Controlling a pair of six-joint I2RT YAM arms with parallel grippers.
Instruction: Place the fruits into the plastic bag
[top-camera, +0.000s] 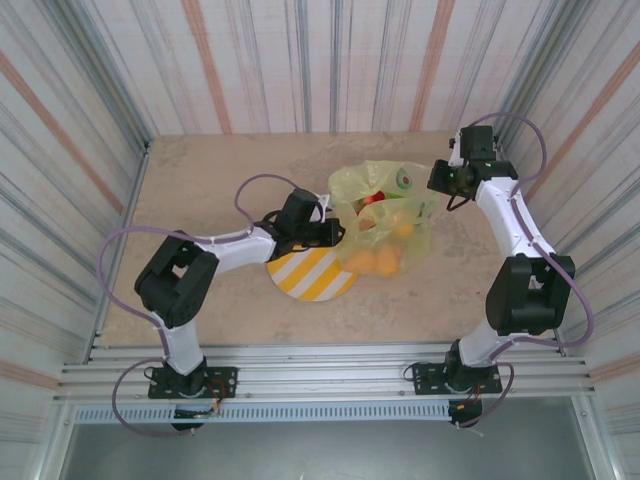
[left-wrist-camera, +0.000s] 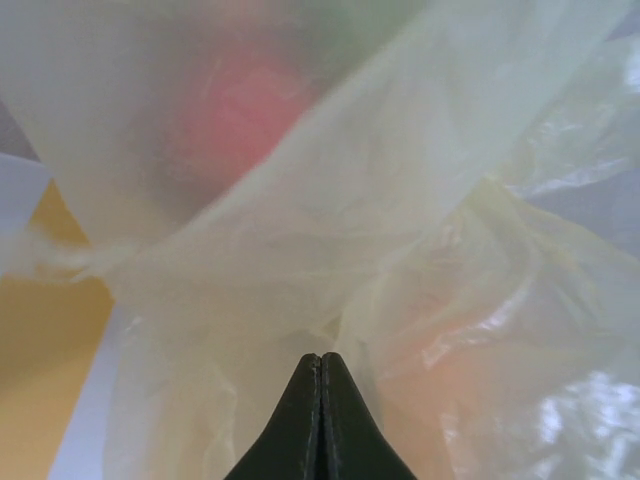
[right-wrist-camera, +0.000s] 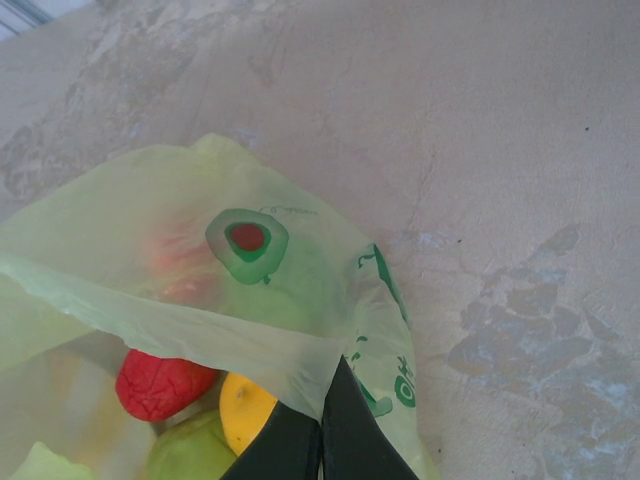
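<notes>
Because its film is thin, limp and slippery, we judge the rim the safest hold: past the striped plate, the left pincer pinches the near edge of the plastic bag, light fruits sit inside on the counter, and the right pincer nips its far rim.

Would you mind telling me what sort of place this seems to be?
Probably a robot test cell: two arms bolted to a metal rail, striped walls boxing in the table, and a bag of toy fruits.
</notes>
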